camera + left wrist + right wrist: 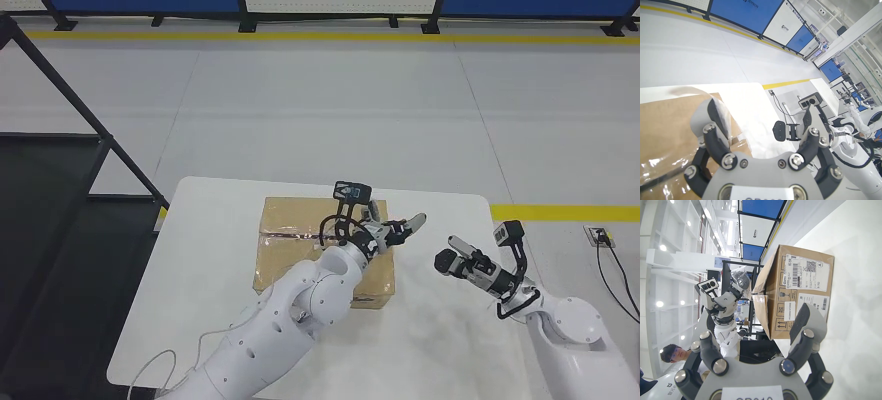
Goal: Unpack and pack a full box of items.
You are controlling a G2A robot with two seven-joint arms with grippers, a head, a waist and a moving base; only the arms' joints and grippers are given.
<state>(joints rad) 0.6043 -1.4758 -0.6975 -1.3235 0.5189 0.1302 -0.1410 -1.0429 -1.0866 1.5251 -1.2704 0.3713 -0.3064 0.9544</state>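
Cardboard box [290, 245] sat on the worktop [190, 290] just beneath the left jaws, spread wide and empty, right jaws gaped empty, box near beside them.

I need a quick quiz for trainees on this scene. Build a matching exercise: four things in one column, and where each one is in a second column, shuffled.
Things
1. cardboard box
2. left gripper
3. right gripper
4. shipping label

Places
A. over bare table, off to one side of the box
B. stuck on the box's side face
C. standing on the table
D. above the edge of the box's top

Pairs: 1-C, 2-D, 3-A, 4-B
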